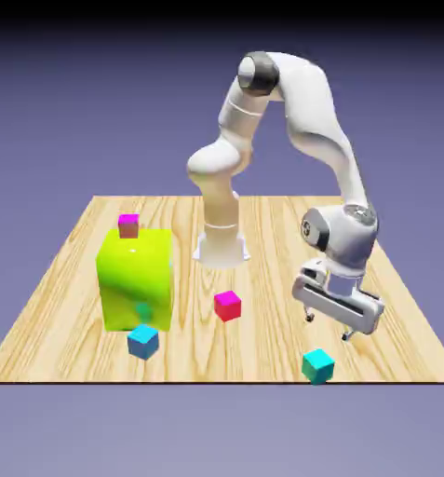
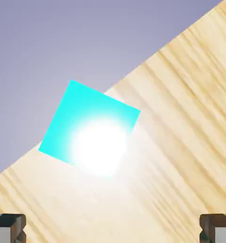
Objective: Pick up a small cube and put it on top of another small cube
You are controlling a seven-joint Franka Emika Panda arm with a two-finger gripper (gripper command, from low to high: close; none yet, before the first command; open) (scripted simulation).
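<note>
Gripper, one, fingers wide apart, nothing between; teal cube, one, at the table's near edge, right side: best centred over it, turned square to its faces, lowered straight, closed gently without nudging it off.

The arm is glossy white, with rounded, bulging segments and a dark grey cap at the upper bend. The base is white, flaring at the bottom. The hand is a pale, elongated bar with dark-edged fingers.
</note>
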